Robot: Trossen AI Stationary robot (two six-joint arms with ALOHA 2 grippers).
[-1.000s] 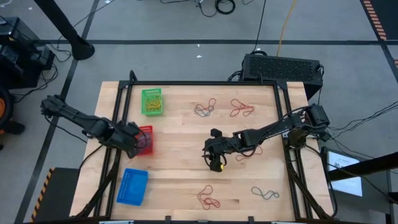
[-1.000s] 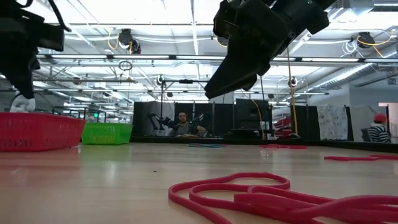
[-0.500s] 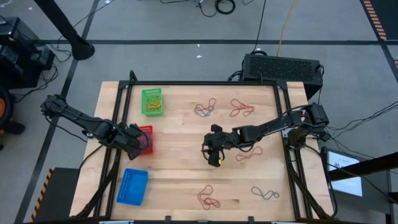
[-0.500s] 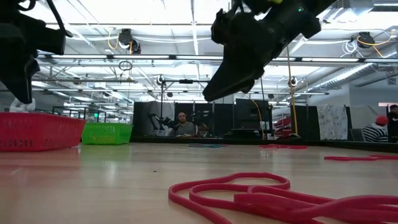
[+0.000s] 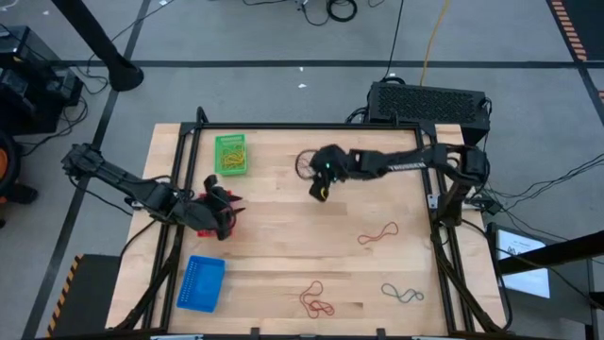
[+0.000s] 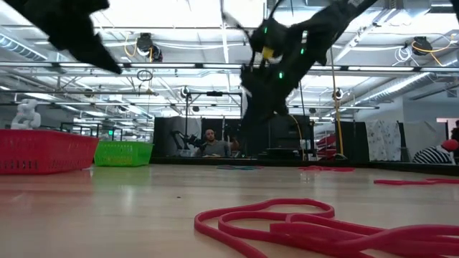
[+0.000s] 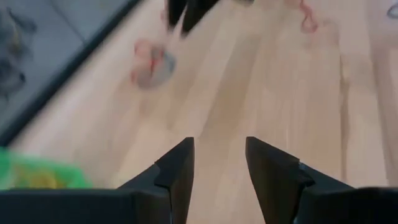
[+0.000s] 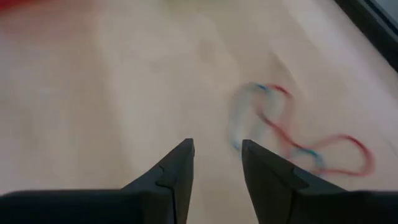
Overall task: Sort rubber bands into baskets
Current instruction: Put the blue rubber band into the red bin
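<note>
Right now my left pincer (image 5: 219,210) hangs over the red basket (image 5: 229,212) at the tabletop's (image 5: 283,255) left side, its fingers (image 7: 177,171) parted with nothing between them. My right pincer (image 5: 322,179) is stretched out over the far middle of the tabletop, close to a tangle of red and blue rubber bands (image 8: 298,140); its fingers (image 8: 177,168) are also apart and hold nothing. I see the green basket (image 5: 231,154) near the far left corner with yellow bands inside, and the blue basket (image 5: 200,282) at the near left corner. More loose bands lie well apart on the wood: a red one (image 5: 377,233) right of centre, a red bunch (image 5: 316,299) near the front edge, and a bluish one (image 5: 402,294) beside it.
</note>
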